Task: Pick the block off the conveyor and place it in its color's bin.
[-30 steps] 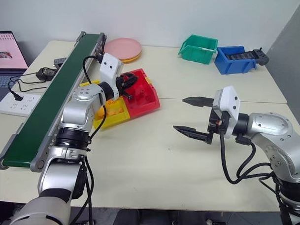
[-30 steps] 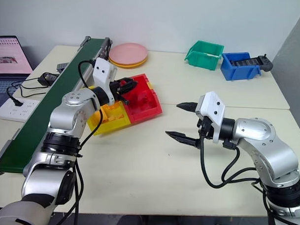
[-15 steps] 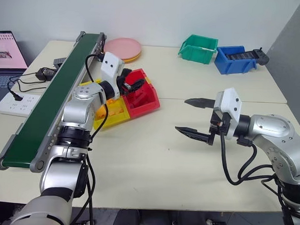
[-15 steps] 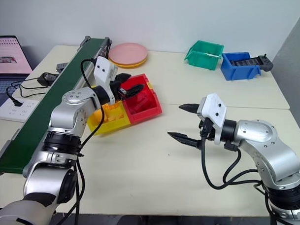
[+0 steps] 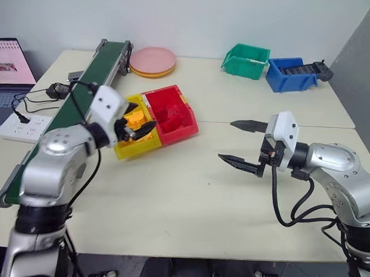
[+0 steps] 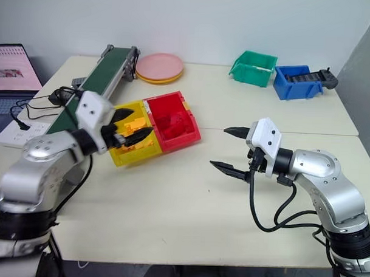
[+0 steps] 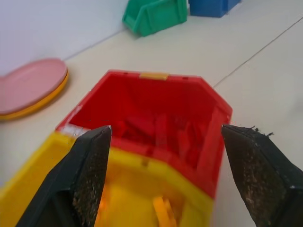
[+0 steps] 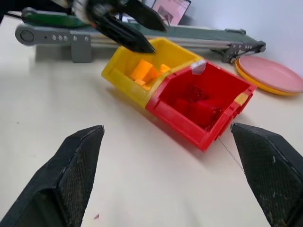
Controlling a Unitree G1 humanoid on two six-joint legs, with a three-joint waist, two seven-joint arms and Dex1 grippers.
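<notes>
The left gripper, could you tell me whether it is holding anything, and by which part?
Nothing is held: the left gripper is open and empty in front of the red bin.

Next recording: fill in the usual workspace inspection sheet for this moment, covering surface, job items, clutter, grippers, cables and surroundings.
Surface: cream table, with a seam across it.
Job's things: red bin beside a yellow bin, touching it; red pieces lie inside the red one, single block not told apart. Green conveyor along the table's left side, nothing seen on the visible belt.
Clutter: orange pieces in the yellow bin; pink plates; green bin; blue bin.
Grippers: left gripper open, empty, over the yellow bin; right gripper open, empty, above bare table.
Cables: power strip with black leads left of the conveyor.
Surroundings: laptop at far left; white wall behind.
</notes>
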